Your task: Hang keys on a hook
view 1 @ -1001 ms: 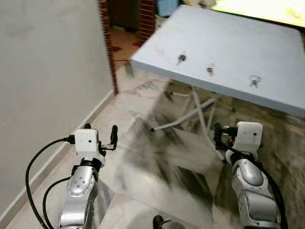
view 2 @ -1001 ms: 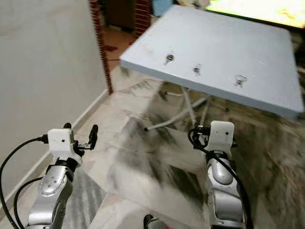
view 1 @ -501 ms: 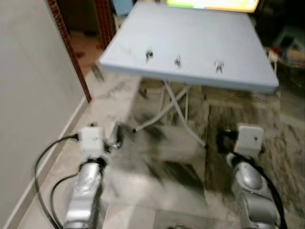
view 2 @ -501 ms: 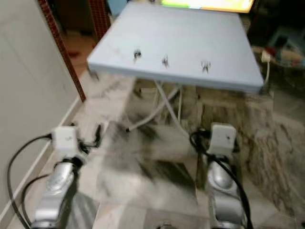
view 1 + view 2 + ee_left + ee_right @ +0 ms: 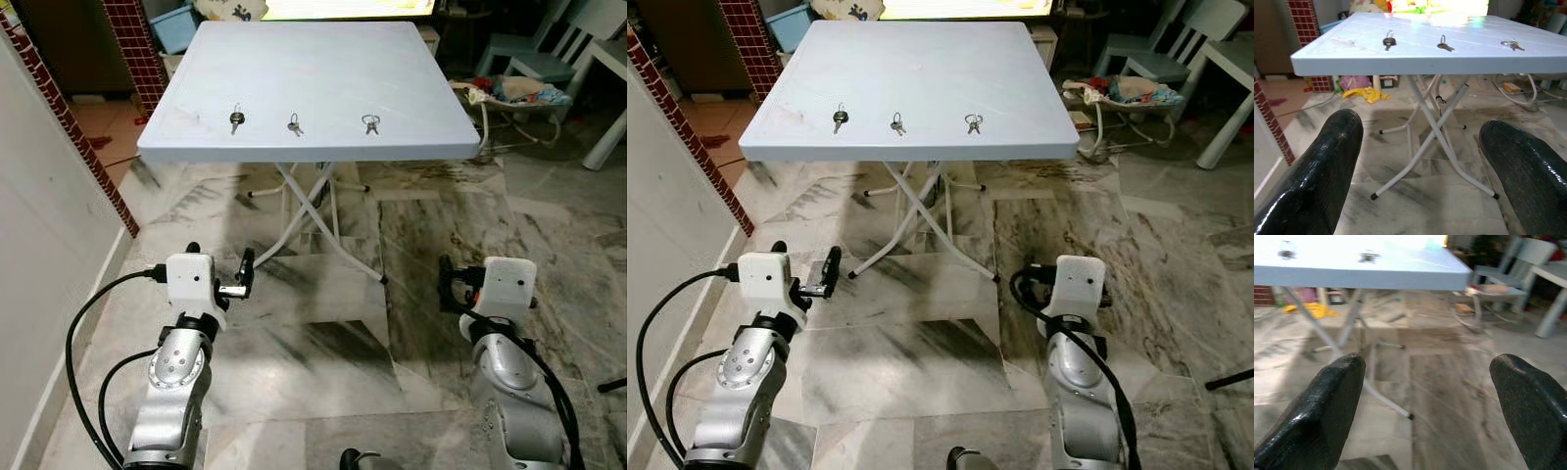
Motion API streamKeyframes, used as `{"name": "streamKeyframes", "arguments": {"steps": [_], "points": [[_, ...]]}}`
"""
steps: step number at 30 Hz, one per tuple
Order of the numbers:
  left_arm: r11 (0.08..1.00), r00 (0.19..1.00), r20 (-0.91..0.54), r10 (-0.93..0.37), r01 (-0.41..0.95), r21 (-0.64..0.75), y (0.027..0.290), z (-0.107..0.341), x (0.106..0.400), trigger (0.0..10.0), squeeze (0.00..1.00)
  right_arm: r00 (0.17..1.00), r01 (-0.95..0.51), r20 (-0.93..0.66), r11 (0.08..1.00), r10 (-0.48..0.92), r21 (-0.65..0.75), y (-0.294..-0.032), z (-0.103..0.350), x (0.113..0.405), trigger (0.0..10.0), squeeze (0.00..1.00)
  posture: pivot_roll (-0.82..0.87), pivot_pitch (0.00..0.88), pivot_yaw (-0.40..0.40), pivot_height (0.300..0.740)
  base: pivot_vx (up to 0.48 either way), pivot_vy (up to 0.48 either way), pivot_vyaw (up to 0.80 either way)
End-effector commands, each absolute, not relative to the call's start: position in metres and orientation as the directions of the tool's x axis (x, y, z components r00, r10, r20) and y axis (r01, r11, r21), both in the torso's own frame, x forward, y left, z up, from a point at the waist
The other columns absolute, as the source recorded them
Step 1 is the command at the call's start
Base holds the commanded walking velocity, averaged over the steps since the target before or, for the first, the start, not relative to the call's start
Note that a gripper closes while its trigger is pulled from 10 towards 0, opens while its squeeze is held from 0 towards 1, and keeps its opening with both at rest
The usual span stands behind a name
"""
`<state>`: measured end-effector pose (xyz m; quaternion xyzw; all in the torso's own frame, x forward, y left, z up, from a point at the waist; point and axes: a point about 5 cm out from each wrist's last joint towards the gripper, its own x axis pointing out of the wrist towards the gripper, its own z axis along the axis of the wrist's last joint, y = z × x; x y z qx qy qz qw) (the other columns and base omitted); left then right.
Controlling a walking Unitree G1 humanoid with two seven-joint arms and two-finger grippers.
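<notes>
Marble-patterned floor tiles stretch under a pale blue folding tabletop that stands ahead of the robot on crossed white legs. Three sets of keys lie in a row near the tabletop's front edge, well apart from one another: the left key with a dark head, the middle key, and the right keys on a ring. All three rest flat on the surface, and neither arm is touching any of them.

Both arms are held low in front of the body, well short of the table. The left gripper points toward the table's legs, its jaws spread wide with nothing between them; the three sets of keys show above its black fingers in the wrist view. The right gripper is likewise spread wide and holds nothing, aimed at the floor beneath the tabletop's right corner.

To the left runs a pale wall ending in a red brick pillar. Off to the right stand a light blue chair and a baby bouncer.
</notes>
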<state>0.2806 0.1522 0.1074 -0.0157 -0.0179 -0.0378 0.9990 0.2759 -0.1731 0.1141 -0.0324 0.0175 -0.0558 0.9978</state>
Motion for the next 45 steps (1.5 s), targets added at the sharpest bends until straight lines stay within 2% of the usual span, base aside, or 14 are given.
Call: {"name": "streamKeyframes", "arguments": {"steps": [1,16,22,25,37,41,45], "points": [[0.996,0.995,0.055,-0.081,0.082,-0.028,0.154,0.113,0.282,10.0,0.00,0.997,0.079,0.021,0.995,-0.078,-0.067,-0.166,0.126,0.278,10.0,0.00,-0.06,0.125,0.026,0.740,0.322,0.000,0.00],[0.996,0.996,0.041,-0.081,0.083,-0.032,0.155,0.109,0.281,10.0,0.00,0.999,0.045,-0.020,0.999,-0.045,0.013,-0.161,0.119,0.278,10.0,0.00,-0.06,0.130,0.029,0.740,0.401,0.000,0.00],[0.996,0.996,0.036,-0.083,0.084,-0.032,0.154,0.108,0.281,10.0,0.00,0.999,0.042,0.024,0.998,-0.041,-0.053,-0.158,0.124,0.279,10.0,0.00,-0.06,0.130,0.027,0.740,0.421,0.000,0.00],[0.995,0.996,0.034,-0.088,0.089,-0.034,0.152,0.108,0.280,10.0,0.00,0.999,0.013,0.044,1.000,-0.013,-0.001,-0.155,0.127,0.281,10.0,0.00,-0.06,0.130,0.025,0.740,0.424,0.000,0.00],[0.995,0.995,0.030,-0.092,0.093,-0.032,0.152,0.107,0.280,10.0,0.00,1.000,0.008,0.019,1.000,-0.008,-0.006,-0.152,0.125,0.281,10.0,0.00,-0.05,0.125,0.025,0.740,0.425,0.000,0.00],[0.995,0.995,0.028,-0.092,0.093,-0.032,0.151,0.107,0.280,10.0,0.00,0.999,0.035,0.036,0.997,-0.033,-0.062,-0.155,0.125,0.281,10.0,0.00,-0.05,0.127,0.020,0.740,0.431,0.000,0.00],[0.995,0.995,0.032,-0.096,0.097,-0.031,0.151,0.107,0.279,10.0,0.00,0.998,0.008,0.064,0.999,-0.005,-0.044,-0.152,0.130,0.282,10.0,0.00,-0.05,0.124,0.017,0.740,0.422,0.000,0.00]]}}
